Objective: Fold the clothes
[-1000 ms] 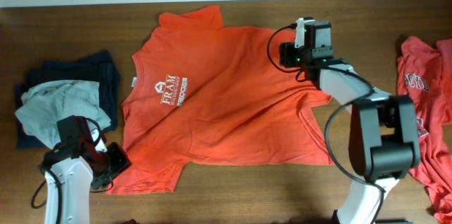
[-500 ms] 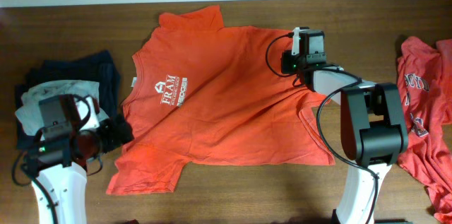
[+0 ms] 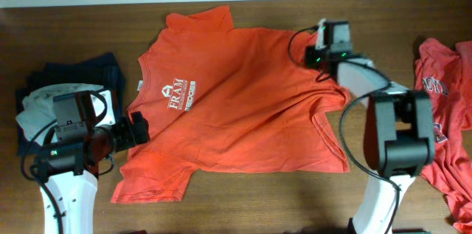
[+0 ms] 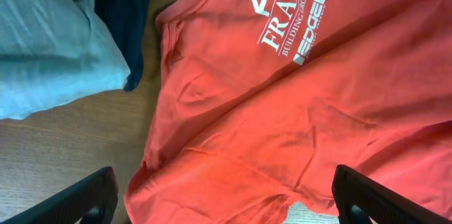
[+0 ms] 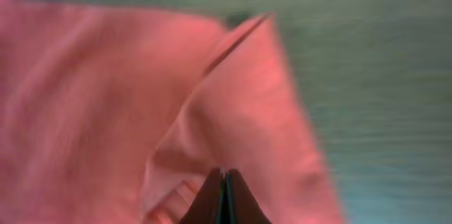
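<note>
Orange T-shirt [image 3: 228, 108] — judged light, limp cotton, best taken at edges; right hand [image 5: 224, 179] pinched shut on its hem corner, left hand [image 4: 226, 199] stands open over the sleeve.

Left arm stands at the table's front-left corner with its wrist turned toward the middle. The left gripper [image 3: 136, 129] has its fingers spread wide and holds nothing. Right arm reaches from the front-right toward the far edge. The right gripper [image 5: 223, 184] is pressed tight together, pinching a fold of the orange T-shirt [image 5: 233, 111].
</note>
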